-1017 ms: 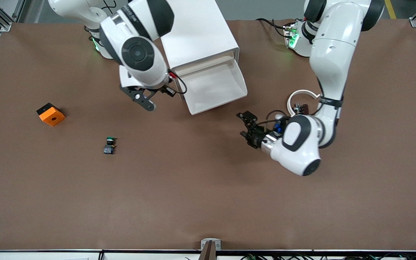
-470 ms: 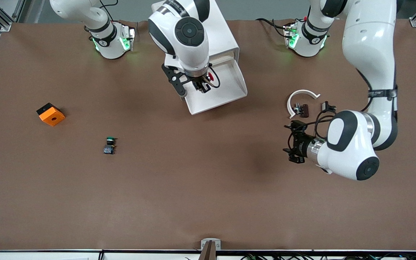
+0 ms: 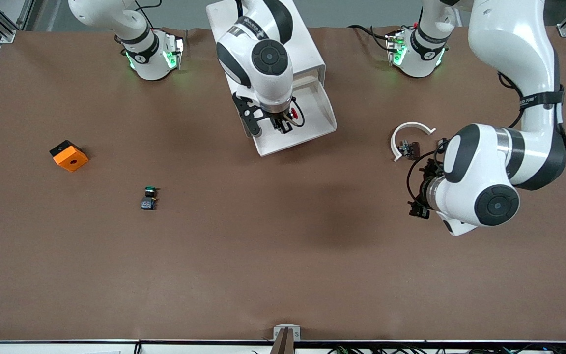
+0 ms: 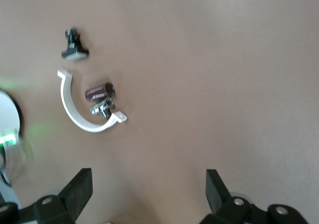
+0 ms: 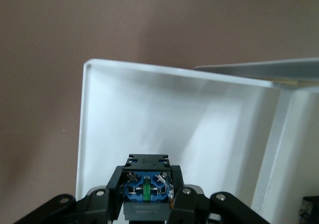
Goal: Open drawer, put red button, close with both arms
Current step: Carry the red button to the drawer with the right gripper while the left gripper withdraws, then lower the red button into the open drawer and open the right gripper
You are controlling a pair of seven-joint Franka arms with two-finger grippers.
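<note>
- Holding the red button (image 3: 293,114), the right gripper (image 3: 283,124) hangs over the pulled-out drawer (image 3: 323,109), its fingers pinched onto the switch's black-and-blue body (image 5: 147,191).
- The one relation that matters: the drawer's white floor lies straight below the right gripper, with the drawer's front wall (image 5: 82,134) off to one side of it and the cabinet (image 3: 307,54) off to the other, so a release here should, I judge, land the button inside the tray.
- The button lies sideways in the grip: its red cap pokes out of the fingers toward the left arm's end of the table, so its long axis runs roughly level, not upright.
- In the right wrist view only the terminal end of its body shows; the cap is hidden there.
- The right arm is plainly the nearer one to the drawer.
- The left gripper (image 3: 421,194) hovers well off, over bare table near a white curved clip (image 4: 79,115) and some small parts (image 4: 99,98), fingers (image 4: 76,191) spread wide and carrying nothing; that arm is on the move.
</note>
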